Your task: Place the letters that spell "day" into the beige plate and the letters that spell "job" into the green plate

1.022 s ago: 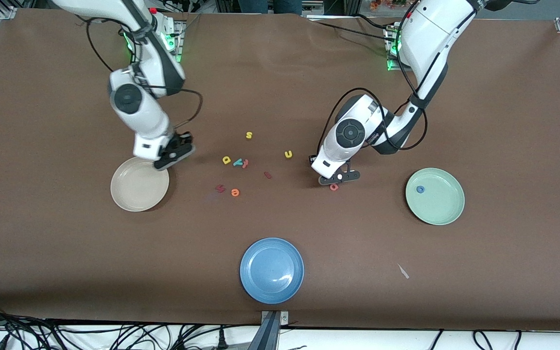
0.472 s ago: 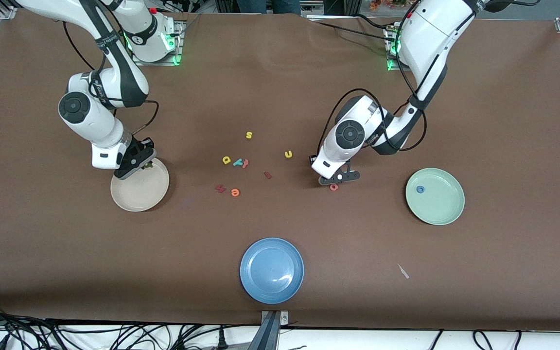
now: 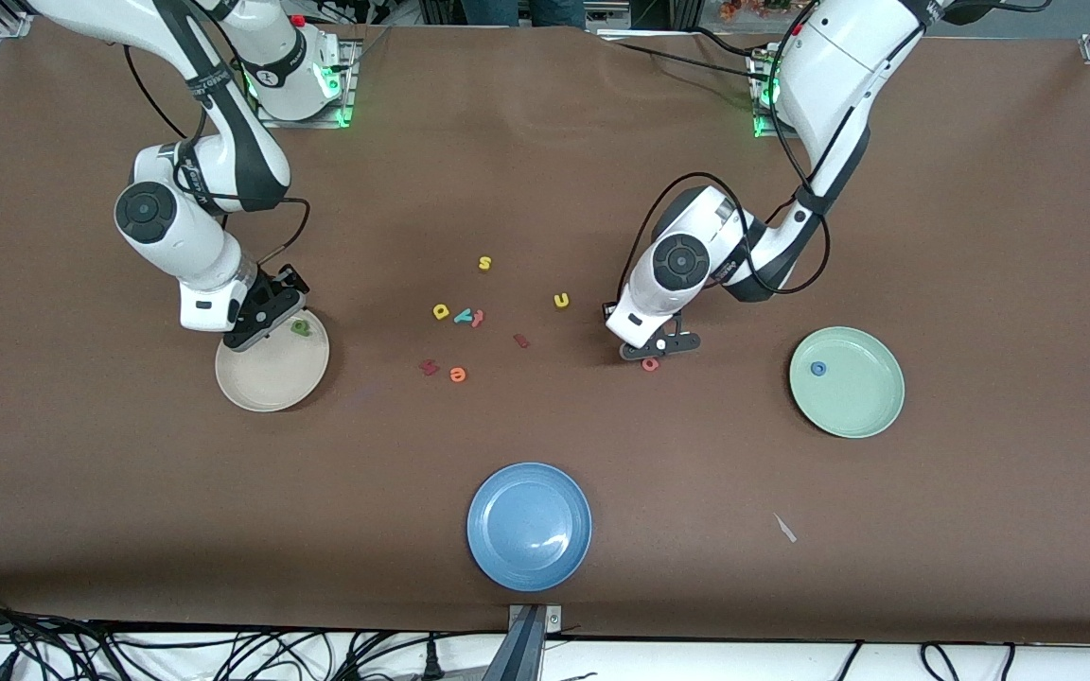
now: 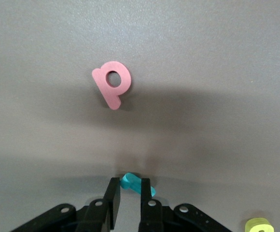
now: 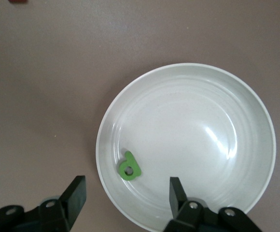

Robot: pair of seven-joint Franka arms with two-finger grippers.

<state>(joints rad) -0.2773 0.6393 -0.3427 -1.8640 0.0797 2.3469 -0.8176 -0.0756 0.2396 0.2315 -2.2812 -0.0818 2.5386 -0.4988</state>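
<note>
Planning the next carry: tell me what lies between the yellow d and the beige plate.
Nothing. In the front view, the stretch from the yellow d to the beige plate is bare brown table cover.

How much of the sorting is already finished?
Done: green a lies in the beige plate, blue o in the green plate. Under way: left gripper is closing on the teal j beside the salmon b. Left: b, yellow d, teal y. Right gripper is open.
</note>
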